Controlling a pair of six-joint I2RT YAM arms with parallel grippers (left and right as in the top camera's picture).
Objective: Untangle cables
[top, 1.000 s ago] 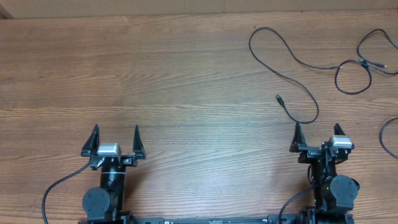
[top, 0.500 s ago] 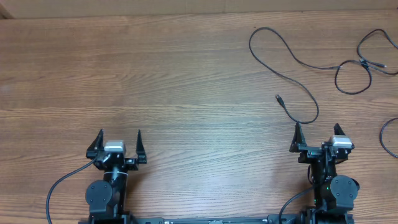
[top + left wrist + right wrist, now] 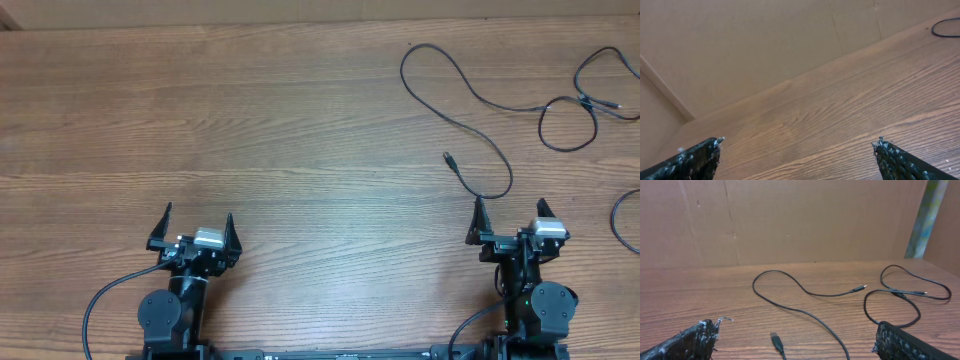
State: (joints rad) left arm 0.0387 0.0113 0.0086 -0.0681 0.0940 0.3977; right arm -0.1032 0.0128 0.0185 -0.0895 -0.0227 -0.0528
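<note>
Both the left gripper [image 3: 199,211] and right gripper [image 3: 510,201] are wide open with nothing in them, and the cables [image 3: 403,70] sprawled toward the table's [image 3: 300,120] far right corner look light and floppy, so I'd pinch one right behind its plug [image 3: 449,158].

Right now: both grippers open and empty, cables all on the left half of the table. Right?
No. The cables lie on the right half, ahead of the right gripper; the overhead view shows it. The left gripper and the right one are open and empty, as you said.
</note>
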